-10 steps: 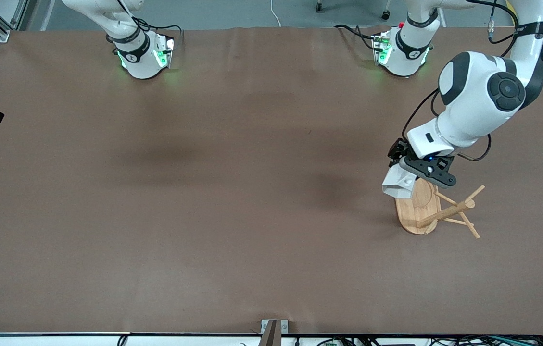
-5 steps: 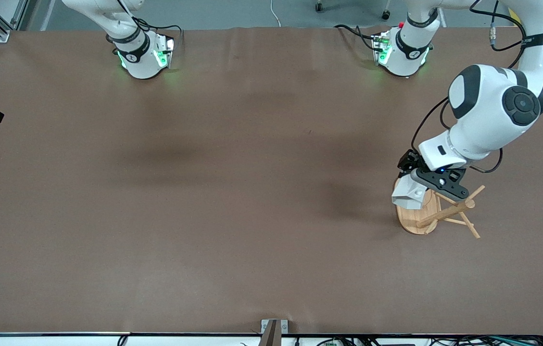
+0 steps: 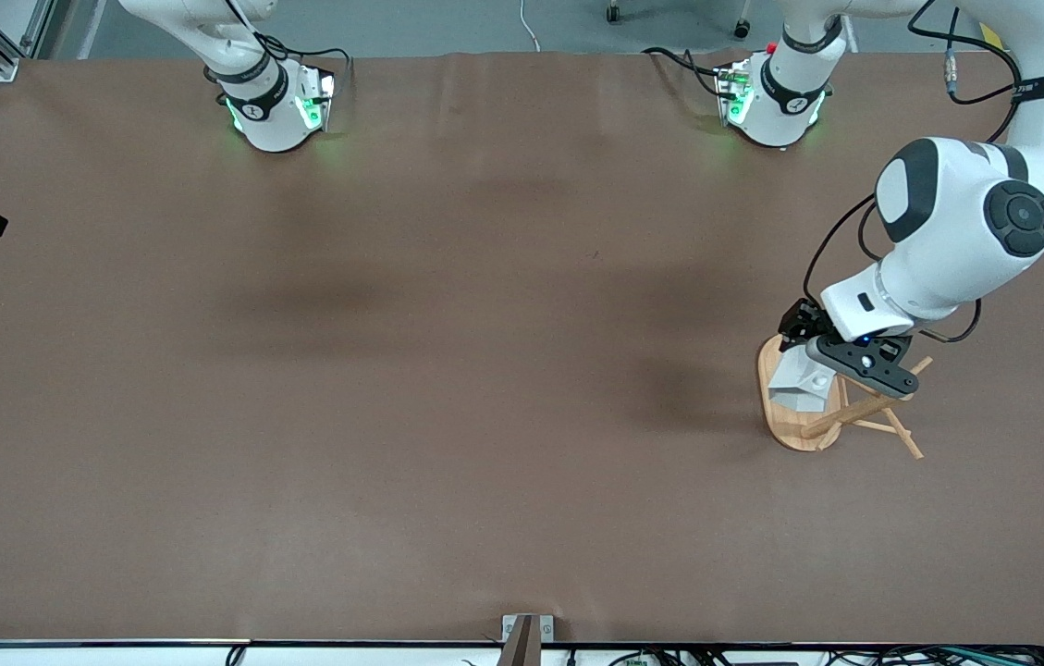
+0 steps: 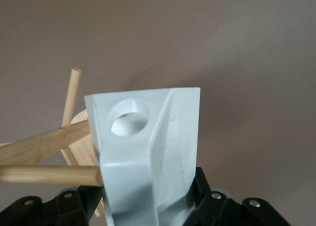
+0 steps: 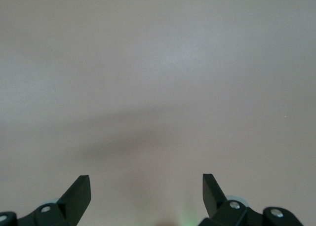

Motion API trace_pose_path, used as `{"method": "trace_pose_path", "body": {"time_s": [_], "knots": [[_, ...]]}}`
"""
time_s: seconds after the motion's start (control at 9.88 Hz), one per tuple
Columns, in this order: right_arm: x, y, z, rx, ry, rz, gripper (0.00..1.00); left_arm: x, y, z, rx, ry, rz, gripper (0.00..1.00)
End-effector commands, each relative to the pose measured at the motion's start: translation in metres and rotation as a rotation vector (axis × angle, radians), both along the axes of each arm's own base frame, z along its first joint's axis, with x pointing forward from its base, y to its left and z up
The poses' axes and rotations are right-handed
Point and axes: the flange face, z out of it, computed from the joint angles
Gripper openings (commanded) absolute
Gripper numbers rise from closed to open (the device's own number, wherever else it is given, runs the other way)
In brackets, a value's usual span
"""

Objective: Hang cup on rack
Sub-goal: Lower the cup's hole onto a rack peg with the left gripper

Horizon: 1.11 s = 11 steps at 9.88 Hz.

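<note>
My left gripper [image 3: 825, 373] is shut on the white faceted cup [image 3: 802, 386] and holds it over the oval base of the bamboo rack [image 3: 790, 427], beside the central post. In the left wrist view my left gripper [image 4: 146, 202] clamps the cup [image 4: 148, 152]. The handle's round hole [image 4: 129, 117] faces the camera with nothing in it. One peg [image 4: 47, 175] of the rack ends against the cup's side, below the hole. Another peg [image 4: 70, 95] points away past the cup. My right gripper [image 5: 146, 186] is open and empty over bare table; it waits, at the left edge of the front view.
The brown table [image 3: 448, 370] stretches wide toward the right arm's end. Both arm bases [image 3: 274, 106] stand along the top edge. The rack's pegs [image 3: 902, 435] stick out toward the left arm's end of the table.
My left gripper has carried the cup toward the rack's post, from beside the base's edge to over the base. The right gripper has not moved.
</note>
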Motion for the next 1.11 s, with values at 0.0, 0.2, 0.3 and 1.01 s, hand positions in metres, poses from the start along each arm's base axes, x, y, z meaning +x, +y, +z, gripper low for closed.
{"method": "trace_pose_path", "body": {"time_s": [0.0,0.2,0.3,1.01], "knots": [[-0.002,0.000,0.004,-0.004,-0.004,0.007,1.00,0.010,0.000,-0.017,0.005,0.014,-0.018,0.02],[-0.002,0.000,0.004,-0.004,-0.004,0.007,1.00,0.012,0.014,-0.019,0.009,0.016,0.006,0.03],[-0.002,0.000,0.004,-0.004,-0.004,0.007,1.00,0.012,0.015,-0.019,0.009,0.016,0.007,0.03],[-0.002,0.000,0.004,-0.003,-0.004,0.007,1.00,0.016,0.018,-0.022,0.010,0.009,0.015,0.39]]}}
